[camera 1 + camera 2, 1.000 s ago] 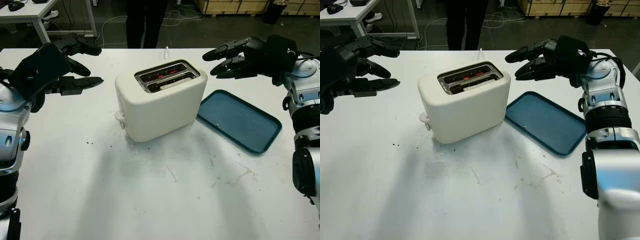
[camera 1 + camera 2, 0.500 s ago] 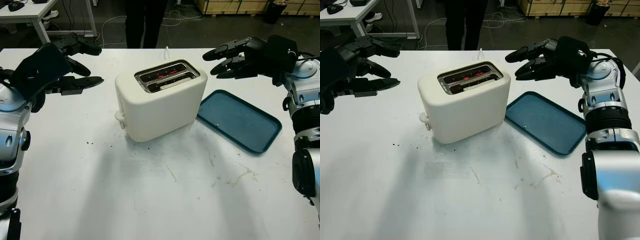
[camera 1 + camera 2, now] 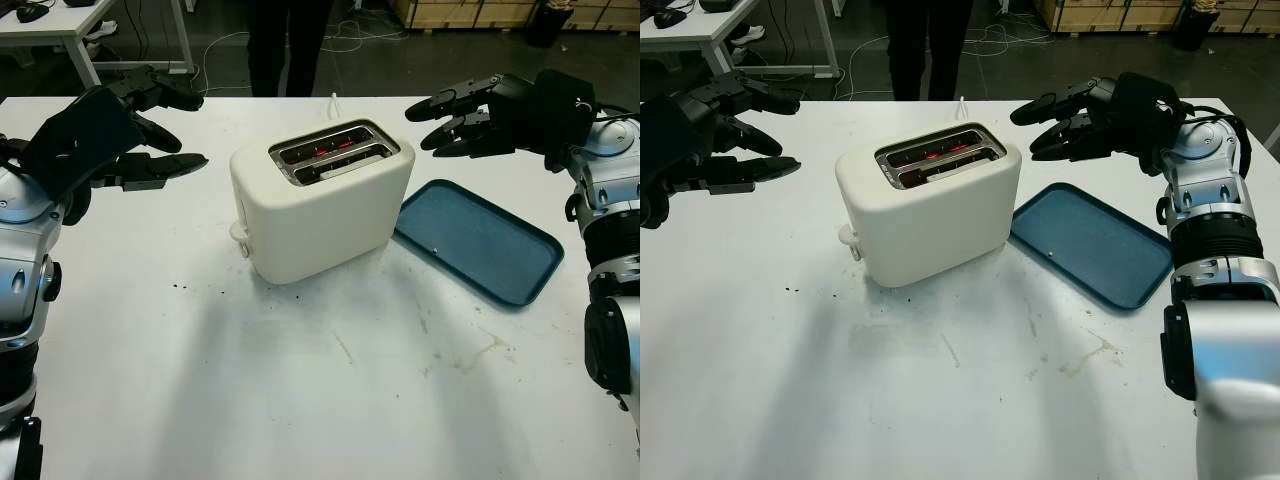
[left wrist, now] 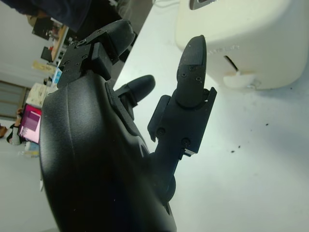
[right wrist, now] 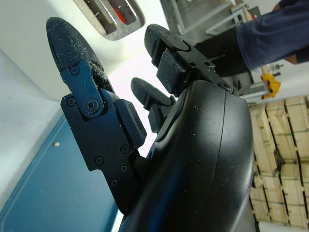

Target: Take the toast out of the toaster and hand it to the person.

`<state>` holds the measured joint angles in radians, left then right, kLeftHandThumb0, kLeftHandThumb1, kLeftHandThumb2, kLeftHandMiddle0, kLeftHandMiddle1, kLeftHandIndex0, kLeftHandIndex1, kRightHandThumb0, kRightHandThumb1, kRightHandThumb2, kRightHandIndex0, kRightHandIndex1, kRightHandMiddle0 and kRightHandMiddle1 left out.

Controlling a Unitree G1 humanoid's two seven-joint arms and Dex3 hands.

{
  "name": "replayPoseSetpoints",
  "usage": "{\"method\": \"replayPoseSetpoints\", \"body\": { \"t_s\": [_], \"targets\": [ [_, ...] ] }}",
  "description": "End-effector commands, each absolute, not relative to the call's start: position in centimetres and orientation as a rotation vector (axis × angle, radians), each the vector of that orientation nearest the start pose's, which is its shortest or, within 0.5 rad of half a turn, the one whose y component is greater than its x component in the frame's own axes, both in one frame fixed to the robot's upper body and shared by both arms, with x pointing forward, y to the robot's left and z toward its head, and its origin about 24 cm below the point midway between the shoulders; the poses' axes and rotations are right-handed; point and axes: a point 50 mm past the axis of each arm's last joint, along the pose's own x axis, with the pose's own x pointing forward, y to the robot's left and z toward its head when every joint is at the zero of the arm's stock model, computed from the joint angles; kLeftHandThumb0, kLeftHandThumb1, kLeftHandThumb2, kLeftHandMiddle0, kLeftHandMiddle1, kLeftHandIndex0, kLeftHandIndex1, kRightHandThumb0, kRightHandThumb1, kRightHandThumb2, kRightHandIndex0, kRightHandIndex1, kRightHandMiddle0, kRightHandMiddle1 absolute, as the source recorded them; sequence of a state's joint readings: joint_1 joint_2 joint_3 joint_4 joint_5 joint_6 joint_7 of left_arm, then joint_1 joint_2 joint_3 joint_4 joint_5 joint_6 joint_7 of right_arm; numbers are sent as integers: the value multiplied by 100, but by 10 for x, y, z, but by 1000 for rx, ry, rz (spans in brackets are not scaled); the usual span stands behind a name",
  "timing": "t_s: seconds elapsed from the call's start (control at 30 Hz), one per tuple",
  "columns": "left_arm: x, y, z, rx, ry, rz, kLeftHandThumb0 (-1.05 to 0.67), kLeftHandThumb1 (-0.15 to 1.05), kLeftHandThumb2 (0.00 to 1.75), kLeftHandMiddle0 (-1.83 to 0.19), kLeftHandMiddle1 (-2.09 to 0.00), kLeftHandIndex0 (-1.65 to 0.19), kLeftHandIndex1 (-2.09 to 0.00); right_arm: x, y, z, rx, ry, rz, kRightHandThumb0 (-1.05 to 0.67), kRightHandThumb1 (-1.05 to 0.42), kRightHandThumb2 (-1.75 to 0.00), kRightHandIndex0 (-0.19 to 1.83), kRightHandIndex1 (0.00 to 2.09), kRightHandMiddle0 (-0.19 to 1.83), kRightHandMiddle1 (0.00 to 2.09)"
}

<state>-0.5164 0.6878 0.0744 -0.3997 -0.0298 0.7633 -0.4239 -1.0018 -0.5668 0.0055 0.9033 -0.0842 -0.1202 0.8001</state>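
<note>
The toast (image 3: 338, 161) is seen as a pale slice sunk in the near slot of the cream toaster (image 3: 320, 205), with red glowing elements visible in the far slot – it has not popped up. The toaster stands mid-tabletop (image 3: 300, 380), its lever knob turned towards the left arm, and a blue tray (image 3: 478, 240) lies just beside it on the right arm's side. The right hand (image 3: 455, 115) is held in the air beyond the tray, near the toaster's top corner, released and grasping nothing; the left hand (image 3: 150, 130) is held well apart on the other side, likewise released and empty. A person's dark legs (image 3: 290, 45) are seen past the far tabletop edge. Compared with the frames from a second ago, almost nothing has shifted (both hands are in the same raised poses) – so the reach for the toast is judged not yet begun, and the whole task is left to do
</note>
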Motion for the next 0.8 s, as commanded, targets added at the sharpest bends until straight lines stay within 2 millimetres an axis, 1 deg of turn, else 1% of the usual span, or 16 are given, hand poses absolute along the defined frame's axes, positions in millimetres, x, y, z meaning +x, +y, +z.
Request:
{"method": "replayPoseSetpoints", "body": {
  "t_s": [0.0, 0.2, 0.47, 0.63, 0.77],
  "targets": [
    [289, 214, 239, 644, -83, -202, -35, 75, 35, -2, -139, -7, -96, 391, -227, 198, -562, -9, 575, -77, -75, 0, 45, 73, 74, 1],
    [289, 214, 239, 646, -86, -200, -36, 75, 34, -3, -138, -8, -95, 390, -227, 198, -569, -19, 578, -78, -75, 0, 45, 72, 73, 1],
    [289, 215, 239, 639, -85, -201, -35, 76, 35, -4, -138, -8, -94, 390, -227, 199, -564, -29, 575, -76, -75, 0, 44, 73, 74, 1],
    [289, 214, 240, 642, -86, -202, -37, 75, 35, -4, -138, -8, -95, 390, -227, 199, -570, -36, 577, -79, -76, 0, 44, 73, 74, 1],
    [290, 214, 240, 639, -85, -204, -36, 75, 35, -4, -138, -8, -95, 390, -228, 198, -550, -27, 576, -77, -74, 0, 44, 73, 74, 1]
  ]
}}
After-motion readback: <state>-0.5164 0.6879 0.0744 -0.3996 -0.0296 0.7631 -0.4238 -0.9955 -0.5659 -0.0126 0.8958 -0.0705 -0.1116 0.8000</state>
